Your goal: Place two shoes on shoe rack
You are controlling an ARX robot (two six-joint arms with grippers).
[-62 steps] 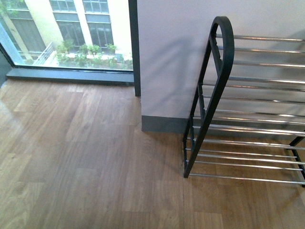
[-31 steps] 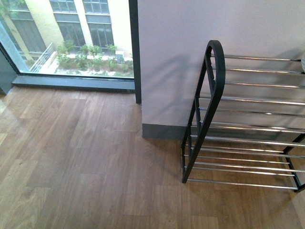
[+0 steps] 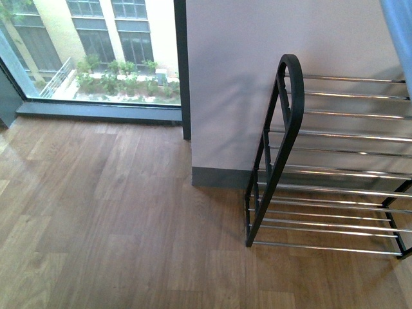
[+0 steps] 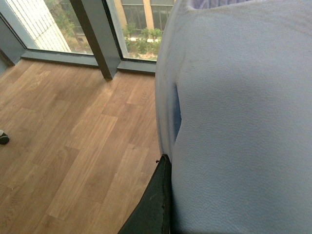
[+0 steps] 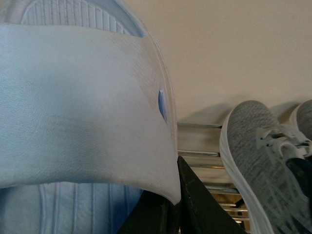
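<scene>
Both arms were carrying slippers at this point, so nothing pale blue was on the shoe rack [image 3: 335, 154] yet. The left gripper [image 4: 157, 200] had a dark finger pressed against a pale blue slipper [image 4: 234, 122] held above the wood floor [image 4: 73, 136], apparently clamped on it. The right gripper [image 5: 175, 204] looked clamped on the other slipper [image 5: 78, 112], up close to the rack rods, right beside a grey sneaker [image 5: 258, 161] already sitting there. Compared with half a second earlier, a pale blue edge [image 3: 398, 32] had popped in at the top right of the front view.
</scene>
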